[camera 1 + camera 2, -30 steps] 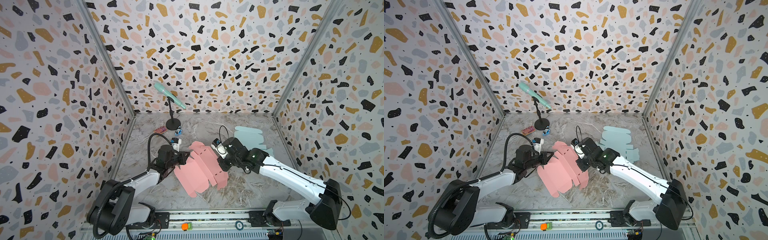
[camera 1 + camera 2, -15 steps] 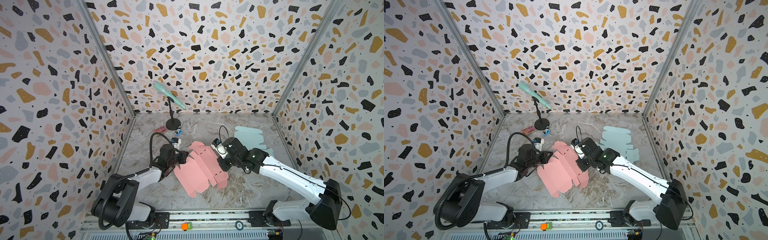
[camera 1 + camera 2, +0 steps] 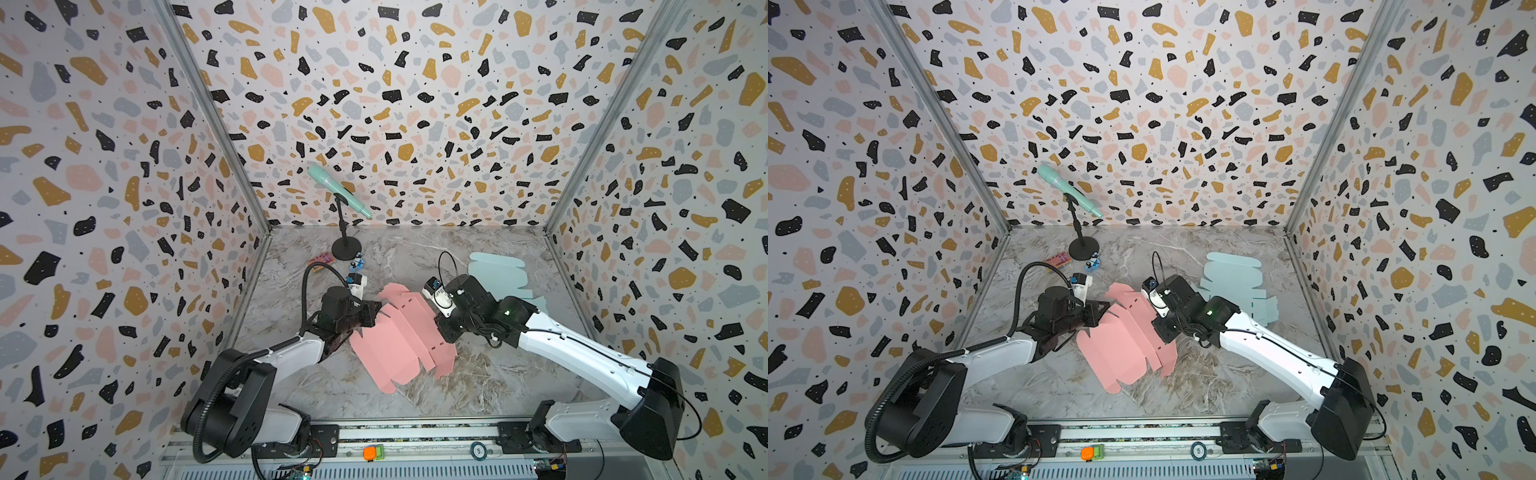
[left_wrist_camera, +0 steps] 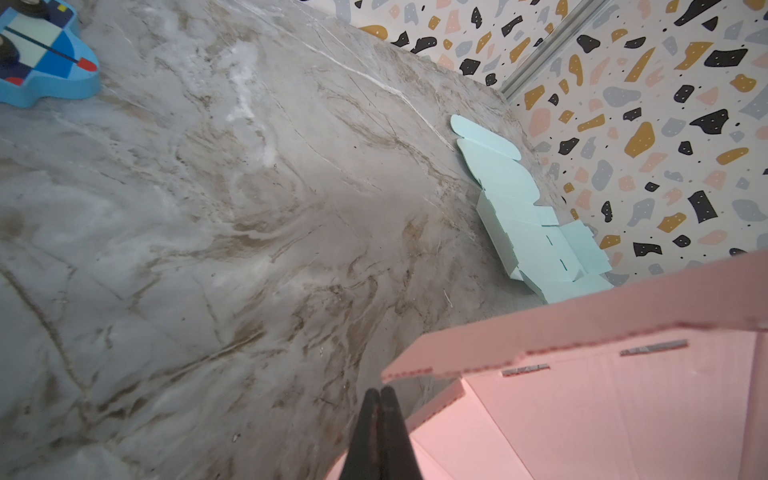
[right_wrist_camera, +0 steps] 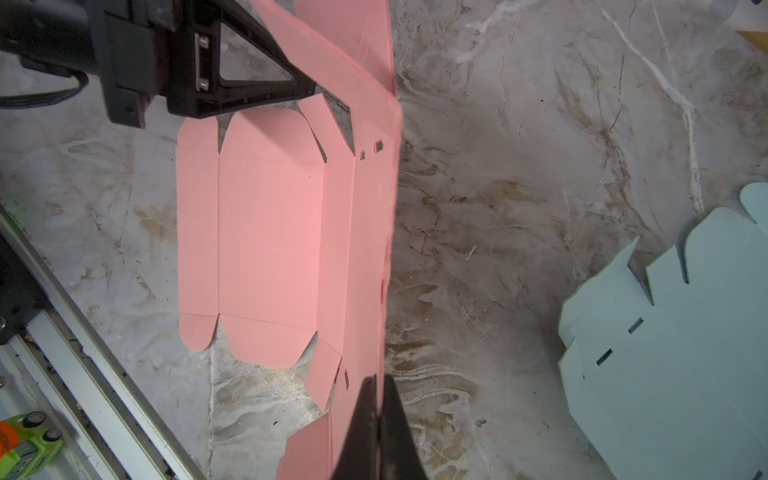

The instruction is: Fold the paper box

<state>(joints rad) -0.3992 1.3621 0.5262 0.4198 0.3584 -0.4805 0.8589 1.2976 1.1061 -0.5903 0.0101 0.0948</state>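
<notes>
The pink paper box (image 3: 399, 345) (image 3: 1121, 345) lies as a flat die-cut blank on the marble table, with its right-hand panel lifted off the surface. My right gripper (image 3: 446, 336) (image 5: 378, 380) is shut on the edge of that raised panel (image 5: 374, 249). My left gripper (image 3: 376, 309) (image 4: 380, 390) is shut with nothing between its fingers. Its tip rests against the blank's far left corner, beside a raised flap (image 4: 582, 320). In the right wrist view the left gripper (image 5: 307, 89) touches the lifted panel at its far end.
A light blue box blank (image 3: 498, 278) (image 5: 685, 353) lies flat behind the right arm near the right wall. A teal microphone (image 3: 338, 189) on a black stand, a small blue toy (image 3: 357, 262) (image 4: 45, 62) and a pink packet (image 3: 321, 261) sit at the back left. A metal rail (image 3: 374, 436) runs along the front.
My left gripper has crept slightly right towards the raised panel, and its arm has shifted. The right gripper holds still, and the pink box has shifted slightly right.
</notes>
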